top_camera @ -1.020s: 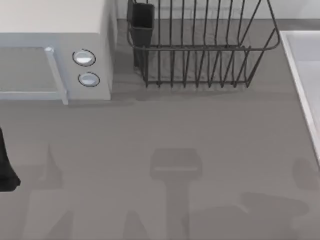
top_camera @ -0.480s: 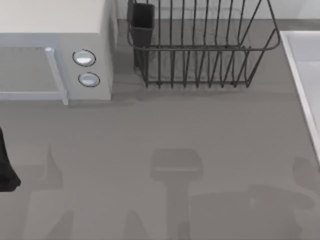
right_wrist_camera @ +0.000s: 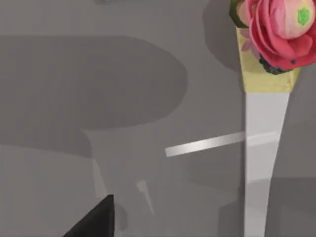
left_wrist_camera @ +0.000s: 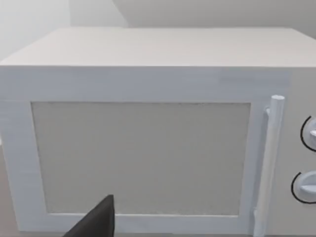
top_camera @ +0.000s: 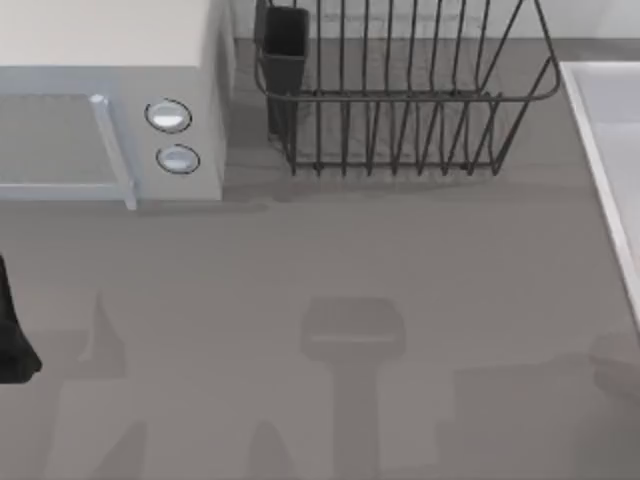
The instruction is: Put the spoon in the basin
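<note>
A slim silvery strip (right_wrist_camera: 202,144) that looks like the spoon's handle lies on the grey table in the right wrist view. One end meets a tall white vase (right_wrist_camera: 261,148). A dark part of my right gripper (right_wrist_camera: 96,222) hangs above the table a little way from the strip, apart from it. The basin (top_camera: 612,110), pale with a raised rim, runs along the top view's right edge. My left arm (top_camera: 12,330) is parked at the left edge, and a dark part of its gripper (left_wrist_camera: 96,222) faces the microwave door.
A white microwave (top_camera: 110,100) with two knobs stands at the back left. A dark wire dish rack (top_camera: 400,100) sits at the back middle. The vase has a gold collar and a red flower (right_wrist_camera: 274,29). Arm shadows fall across the table's front.
The shadow at the table's front right has shifted towards the right edge and spread out. The left arm, microwave, rack and basin have not moved.
</note>
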`<act>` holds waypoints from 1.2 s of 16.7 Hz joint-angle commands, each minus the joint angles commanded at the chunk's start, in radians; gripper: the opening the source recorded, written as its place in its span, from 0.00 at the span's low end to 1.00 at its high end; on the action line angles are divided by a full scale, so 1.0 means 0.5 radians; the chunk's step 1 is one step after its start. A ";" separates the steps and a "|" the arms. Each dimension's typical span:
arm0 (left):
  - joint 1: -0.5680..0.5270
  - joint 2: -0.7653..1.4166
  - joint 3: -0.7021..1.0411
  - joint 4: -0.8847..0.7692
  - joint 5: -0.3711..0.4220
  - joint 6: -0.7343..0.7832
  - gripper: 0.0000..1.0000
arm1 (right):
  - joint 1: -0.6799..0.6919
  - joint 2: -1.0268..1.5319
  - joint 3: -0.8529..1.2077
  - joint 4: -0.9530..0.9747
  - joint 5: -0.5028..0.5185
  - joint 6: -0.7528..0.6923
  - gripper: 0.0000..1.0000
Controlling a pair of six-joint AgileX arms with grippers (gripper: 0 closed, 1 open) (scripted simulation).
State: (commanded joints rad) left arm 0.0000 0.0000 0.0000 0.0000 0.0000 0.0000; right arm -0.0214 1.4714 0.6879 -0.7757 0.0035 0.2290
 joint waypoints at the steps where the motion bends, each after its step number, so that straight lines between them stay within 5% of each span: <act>1: 0.000 0.000 0.000 0.000 0.000 0.000 1.00 | 0.001 0.052 -0.058 0.113 0.000 0.001 1.00; 9: 0.000 0.000 0.000 0.000 0.000 0.000 1.00 | 0.002 0.193 -0.214 0.393 0.000 0.005 1.00; 20: 0.000 0.000 0.000 0.000 0.000 0.000 1.00 | 0.002 0.193 -0.214 0.393 0.000 0.005 0.17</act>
State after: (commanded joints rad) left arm 0.0000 0.0000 0.0000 0.0000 0.0000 0.0000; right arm -0.0205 1.5679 0.5807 -0.5792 0.0034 0.2314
